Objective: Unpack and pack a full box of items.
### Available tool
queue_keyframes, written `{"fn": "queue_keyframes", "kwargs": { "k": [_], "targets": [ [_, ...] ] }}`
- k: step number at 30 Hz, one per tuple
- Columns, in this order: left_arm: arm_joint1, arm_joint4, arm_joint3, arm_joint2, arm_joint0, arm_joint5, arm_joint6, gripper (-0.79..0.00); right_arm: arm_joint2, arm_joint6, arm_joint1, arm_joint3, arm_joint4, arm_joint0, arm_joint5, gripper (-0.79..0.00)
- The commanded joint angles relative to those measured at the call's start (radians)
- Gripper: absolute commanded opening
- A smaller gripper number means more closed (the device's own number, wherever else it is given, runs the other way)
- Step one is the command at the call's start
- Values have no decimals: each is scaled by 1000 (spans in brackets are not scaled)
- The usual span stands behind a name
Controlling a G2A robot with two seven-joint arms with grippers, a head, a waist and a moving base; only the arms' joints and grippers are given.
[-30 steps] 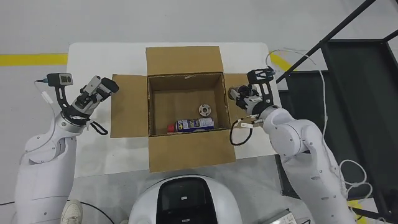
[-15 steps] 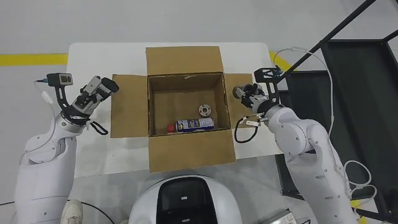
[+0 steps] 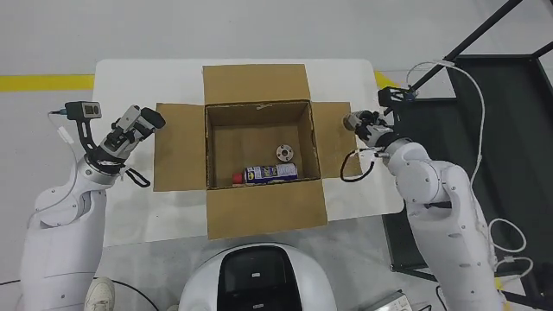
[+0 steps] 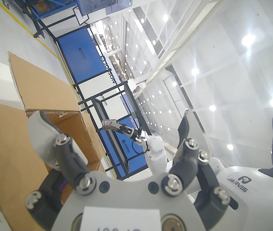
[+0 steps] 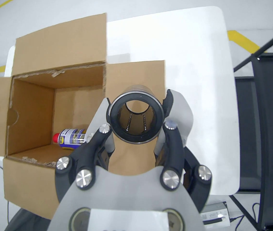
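"2 items lie in the box (image 3: 226,142): a spray can (image 3: 270,173) on its side along the wall nearest the tabletop's (image 3: 138,86) near edge, and a ring (image 3: 283,151) on the floor just beside it."

"Anything else?"

"A bearing (image 5: 136,137), clamped across its barrel by the right fingers (image 5: 179,116). It hangs over the outer end of the right flap (image 3: 330,142), toward the tabletop's right edge."

"And the left fingers (image 4: 42,133)?"

"Spread wide, gripping nothing, above the tabletop's left edge and right by the outer edge of the box's left flap."

"So how far along is it?"

"Hard to call. The box sits mid-tabletop with all 4 flaps folded out, and it's far from full. If this is the unpacking, I'd judge it mostly done, with 2 items left to lift out. If it's the packing, it has barely begun. A bearing held outside the walls fits both readings."
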Motion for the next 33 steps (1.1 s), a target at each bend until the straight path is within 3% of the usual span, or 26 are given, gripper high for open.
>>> {"fn": "queue_keyframes", "kwargs": {
  "k": [1, 7, 13, 23, 33],
  "targets": [
    [0, 0, 0, 0, 0, 0, 0, 0, 50, 8, 2, 48, 31, 27, 19, -785],
    [0, 0, 0, 0, 0, 0, 0, 0, 72, 35, 7, 243, 23, 150, 64, -785],
    [0, 0, 0, 0, 0, 0, 0, 0, -12, 87, 6, 532, 1, 344, 53, -785],
    [0, 0, 0, 0, 0, 0, 0, 0, -149, -25, -23, 959, -2, 564, 70, -785],
    [0, 0, 0, 0, 0, 0, 0, 0, -237, -142, -59, 1238, 31, 698, 58, -785]
  ]
}}
